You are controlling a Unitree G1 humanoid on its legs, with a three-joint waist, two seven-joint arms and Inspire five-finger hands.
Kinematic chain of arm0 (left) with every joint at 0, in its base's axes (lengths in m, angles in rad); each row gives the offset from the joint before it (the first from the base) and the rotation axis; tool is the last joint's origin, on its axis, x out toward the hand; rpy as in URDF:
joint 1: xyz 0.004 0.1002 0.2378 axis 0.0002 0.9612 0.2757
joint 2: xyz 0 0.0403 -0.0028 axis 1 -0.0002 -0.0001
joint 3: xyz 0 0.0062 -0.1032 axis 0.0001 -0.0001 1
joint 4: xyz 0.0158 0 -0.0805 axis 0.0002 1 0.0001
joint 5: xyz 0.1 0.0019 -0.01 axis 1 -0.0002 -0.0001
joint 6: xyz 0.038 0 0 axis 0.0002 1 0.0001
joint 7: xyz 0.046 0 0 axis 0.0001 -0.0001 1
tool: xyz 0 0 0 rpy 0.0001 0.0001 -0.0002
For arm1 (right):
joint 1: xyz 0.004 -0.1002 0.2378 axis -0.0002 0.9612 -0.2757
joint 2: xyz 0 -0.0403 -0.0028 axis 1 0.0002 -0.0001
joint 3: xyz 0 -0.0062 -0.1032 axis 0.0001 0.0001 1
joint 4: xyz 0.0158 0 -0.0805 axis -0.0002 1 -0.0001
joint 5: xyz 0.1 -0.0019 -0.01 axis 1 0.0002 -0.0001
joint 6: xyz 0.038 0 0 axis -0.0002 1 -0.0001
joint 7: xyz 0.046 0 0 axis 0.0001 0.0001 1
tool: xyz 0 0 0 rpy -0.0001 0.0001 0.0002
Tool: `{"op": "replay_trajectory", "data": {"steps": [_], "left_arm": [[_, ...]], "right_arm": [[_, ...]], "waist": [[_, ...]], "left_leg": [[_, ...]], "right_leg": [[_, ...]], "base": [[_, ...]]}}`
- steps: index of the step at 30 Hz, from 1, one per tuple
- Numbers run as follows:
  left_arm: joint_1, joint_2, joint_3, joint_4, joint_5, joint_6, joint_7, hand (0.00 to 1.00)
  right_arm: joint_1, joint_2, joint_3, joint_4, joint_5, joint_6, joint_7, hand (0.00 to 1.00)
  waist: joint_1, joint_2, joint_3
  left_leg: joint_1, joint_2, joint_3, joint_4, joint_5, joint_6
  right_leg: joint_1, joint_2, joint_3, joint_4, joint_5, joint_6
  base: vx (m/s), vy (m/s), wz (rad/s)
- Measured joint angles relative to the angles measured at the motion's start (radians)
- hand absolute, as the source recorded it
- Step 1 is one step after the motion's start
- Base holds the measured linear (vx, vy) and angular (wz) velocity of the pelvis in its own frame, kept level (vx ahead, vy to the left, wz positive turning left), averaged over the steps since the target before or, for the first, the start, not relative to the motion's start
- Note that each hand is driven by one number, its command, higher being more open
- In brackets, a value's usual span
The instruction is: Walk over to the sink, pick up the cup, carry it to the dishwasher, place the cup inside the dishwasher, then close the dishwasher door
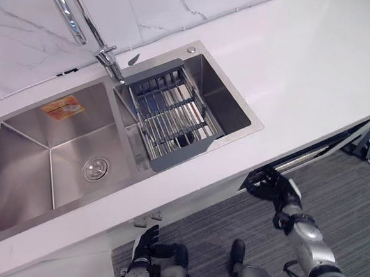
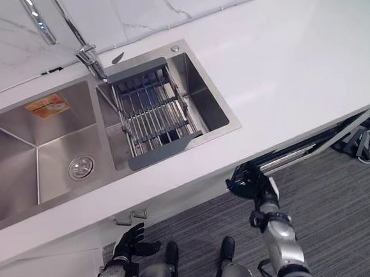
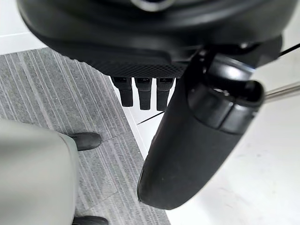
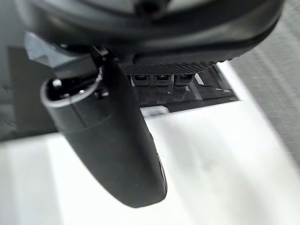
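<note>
The left hand and right hand are hanging below the counter edge, fingers relaxed and gripping nothing. A dark shape, possibly the cup, is sitting under the drain rack in the right basin of the sink, farther off and between both hands.

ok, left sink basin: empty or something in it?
Empty. The left basin shows bare steel, with just its drain strainer in the floor and an orange sticker on the back wall.
</note>
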Motion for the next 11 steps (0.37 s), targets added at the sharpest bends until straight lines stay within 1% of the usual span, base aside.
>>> {"op": "replay_trajectory", "data": {"steps": [3, 6, 8, 11], "left_arm": [[0.02, 0.018, 0.0, 0.003, 0.012, 0.001, 0.0, 0.9], [0.029, 0.033, 0.001, 0.01, 0.013, 0.003, 0.001, 0.9], [0.033, 0.035, 0.001, 0.016, 0.013, 0.003, 0.001, 0.9], [0.031, 0.034, 0.001, 0.043, 0.013, 0.005, 0.001, 0.9]], "right_arm": [[0.018, 0.037, -0.002, 0.078, -0.082, 0.001, -0.012, 0.9], [0.044, 0.061, -0.002, 0.15, -0.157, 0.003, -0.027, 0.9], [0.051, 0.07, -0.006, 0.203, -0.193, 0.006, -0.034, 0.9], [0.067, 0.075, -0.026, 0.289, -0.23, 0.012, -0.038, 0.9]], "waist": [[-0.002, -0.032, -0.021], [-0.001, -0.055, -0.037], [-0.001, -0.059, -0.048], [-0.002, -0.059, -0.075]], "left_leg": [[0.013, -0.005, 0.0, -0.006, 0.0, 0.001], [0.03, -0.008, -0.003, -0.012, 0.0, 0.003], [0.041, -0.011, -0.007, -0.017, 0.001, 0.004], [0.046, -0.018, -0.022, -0.027, 0.004, 0.008]], "right_leg": [[0.01, -0.005, 0.0, 0.0, -0.002, 0.003], [0.026, -0.008, -0.004, -0.001, -0.005, 0.006], [0.038, -0.011, -0.008, -0.001, -0.008, 0.008], [0.046, -0.018, -0.024, -0.001, -0.015, 0.015]], "base": [[0.0, 0.009, 0.01], [0.0, 0.011, 0.02], [0.0, 0.017, 0.07], [0.0, 0.016, 0.12]]}}
